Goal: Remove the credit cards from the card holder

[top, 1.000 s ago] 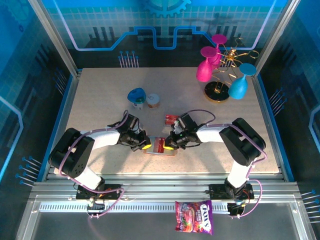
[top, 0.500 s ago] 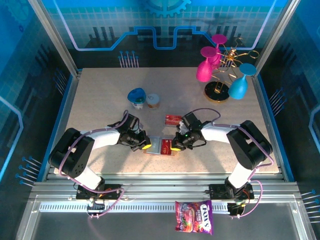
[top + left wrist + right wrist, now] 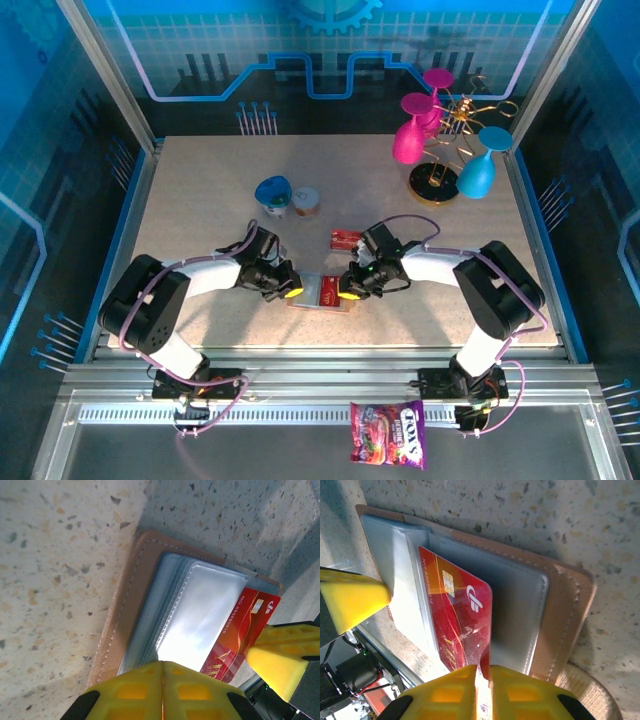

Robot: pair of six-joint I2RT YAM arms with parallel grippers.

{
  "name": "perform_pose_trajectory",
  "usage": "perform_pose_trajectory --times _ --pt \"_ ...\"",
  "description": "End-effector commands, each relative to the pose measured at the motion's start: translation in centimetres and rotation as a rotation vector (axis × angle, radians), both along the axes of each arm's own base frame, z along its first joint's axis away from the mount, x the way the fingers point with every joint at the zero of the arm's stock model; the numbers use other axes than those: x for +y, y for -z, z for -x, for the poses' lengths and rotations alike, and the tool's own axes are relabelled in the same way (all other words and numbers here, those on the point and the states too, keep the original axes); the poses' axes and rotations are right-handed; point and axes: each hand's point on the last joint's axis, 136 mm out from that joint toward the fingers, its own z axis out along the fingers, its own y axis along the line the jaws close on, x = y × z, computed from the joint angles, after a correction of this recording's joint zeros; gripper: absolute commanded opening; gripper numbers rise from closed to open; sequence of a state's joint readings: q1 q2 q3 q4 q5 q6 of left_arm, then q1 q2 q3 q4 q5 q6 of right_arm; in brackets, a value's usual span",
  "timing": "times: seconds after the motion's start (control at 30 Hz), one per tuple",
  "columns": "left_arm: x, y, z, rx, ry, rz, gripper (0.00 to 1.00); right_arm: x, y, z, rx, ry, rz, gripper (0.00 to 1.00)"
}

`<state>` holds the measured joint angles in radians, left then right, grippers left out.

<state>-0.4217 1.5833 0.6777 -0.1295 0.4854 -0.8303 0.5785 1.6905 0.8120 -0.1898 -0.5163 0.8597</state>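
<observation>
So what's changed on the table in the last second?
The right gripper, now opening at the red card, shifted slightly right and its elbow swung outward. The left gripper stayed shut over the card holder; the holder and the loose card behind it stayed put.

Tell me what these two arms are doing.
They are working on an open brown card holder lying on the table. The left gripper, jaws shut, sits at one edge of the holder, apparently steadying it. The right gripper is opening at the corner of a red card that sticks partly out of a sleeve. What looks like another card lies loose beyond.
</observation>
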Motion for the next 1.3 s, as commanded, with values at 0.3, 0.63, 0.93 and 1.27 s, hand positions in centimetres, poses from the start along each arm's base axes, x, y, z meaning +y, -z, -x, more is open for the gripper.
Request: perform_pose_trajectory --times 0.3,0.63,0.93,1.27 --pt "0.6 1.1 0.4 0.034 0.005 -0.035 0.08 1.1 -2.4 -0.9 -0.048 0.022 -0.059 0.17" --pt "0.5 1.1 0.3 0.032 0.007 -0.032 0.08 1.3 -2.6 -1.1 -0.055 0.035 -0.068 0.17" --pt "0.5 1.0 0.3 0.033 0.005 -0.034 0.08 1.6 -2.5 -1.4 -0.059 0.048 -0.081 0.15" --pt "0.7 0.2 0.2 0.011 0.000 -0.038 0.09 1.1 -2.9 -1.1 -0.073 0.039 -0.060 0.07"
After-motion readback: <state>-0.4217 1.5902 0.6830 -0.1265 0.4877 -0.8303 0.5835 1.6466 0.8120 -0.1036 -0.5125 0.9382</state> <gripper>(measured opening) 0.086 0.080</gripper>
